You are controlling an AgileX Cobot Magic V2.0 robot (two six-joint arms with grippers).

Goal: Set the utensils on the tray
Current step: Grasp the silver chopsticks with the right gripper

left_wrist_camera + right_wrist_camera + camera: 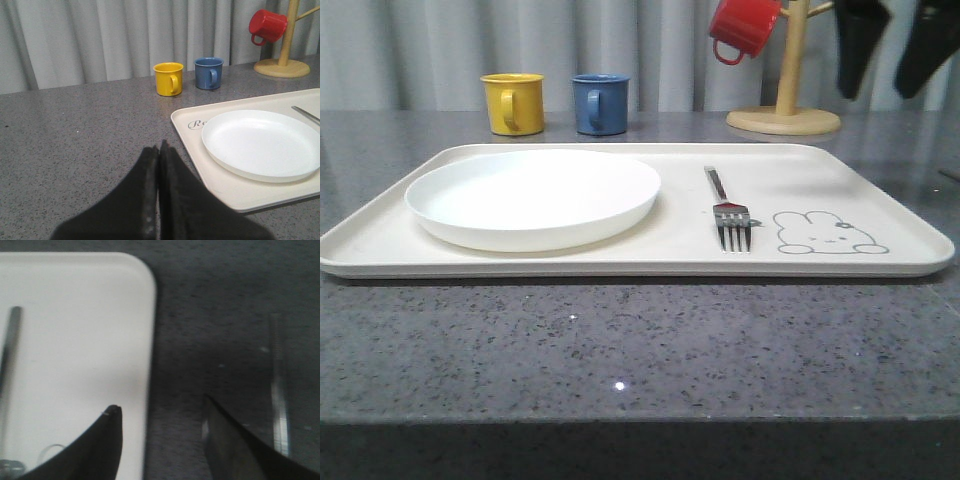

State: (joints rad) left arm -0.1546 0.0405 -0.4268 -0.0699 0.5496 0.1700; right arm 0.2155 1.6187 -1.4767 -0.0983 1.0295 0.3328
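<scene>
The cream tray (880, 205) with a rabbit drawing lies across the table. On it rest a round white plate (533, 196) at the left and a silver fork (728, 212) right of the middle, tines toward the front. My right gripper (877, 92) hangs open high above the tray's far right corner. In the right wrist view its fingers (160, 407) straddle the tray's edge (142, 340), and a long flat metal chopstick (279, 390) lies on the table beside the tray. My left gripper (159, 150) is shut and empty, over bare table left of the tray (225, 192).
A yellow mug (514, 103) and a blue mug (600, 104) stand behind the tray. A wooden mug tree (786, 100) at the back right carries a red mug (743, 27). Grey curtains close off the back.
</scene>
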